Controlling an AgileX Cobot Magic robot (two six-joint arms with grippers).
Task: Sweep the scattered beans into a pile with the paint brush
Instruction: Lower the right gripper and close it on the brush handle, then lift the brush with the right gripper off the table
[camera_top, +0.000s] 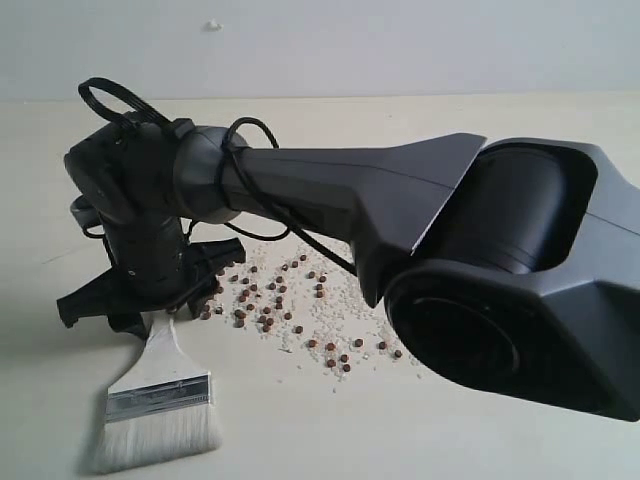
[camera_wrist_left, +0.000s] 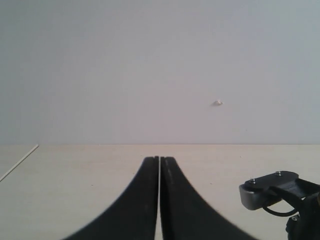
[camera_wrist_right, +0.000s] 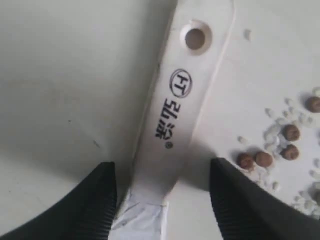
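Right gripper (camera_wrist_right: 162, 172): released, jaws standing wide, holding nothing. It sits low over the table and straddles the brush handle.
Fingers (camera_wrist_right: 100, 200): black and ribbed, one on each side of the handle. A strip of bare table shows between each finger and the handle's edge.
Brush (camera_top: 162, 360): lies flat on the table, at the lower left in the exterior view. Its handle end is under the right gripper and its bristles point toward the camera.
Handle (camera_wrist_right: 175, 110): pale cream, with a dark printed logo and characters, and a round hole (camera_wrist_right: 195, 38) near its end.
Ferrule (camera_top: 160, 393): a silver band across the brush's full width.
Bristles (camera_top: 160, 440): whitish-grey, splayed on the table.
Beans (camera_top: 270, 300): small, round, reddish-brown, scattered loose rather than piled. In the exterior view they spread from just right of the gripper toward the arm's big housing. In the right wrist view the nearest few lie near the handle without touching it.
Grains (camera_top: 330, 310): fine and whitish, mixed among the beans.
Right arm (camera_top: 400, 190): black, reaching from the right foreground across to the left, with a cable (camera_top: 250, 130) looped at its wrist.
Table (camera_top: 300, 430): pale cream.
Left gripper (camera_wrist_left: 160, 167): clenched, with its two black fingers pressed together along a hairline seam and nothing between them. It is over the table, pointing at the wall.
Wall (camera_wrist_left: 100, 65): pale grey, with one small whitish mark (camera_wrist_left: 216, 103).
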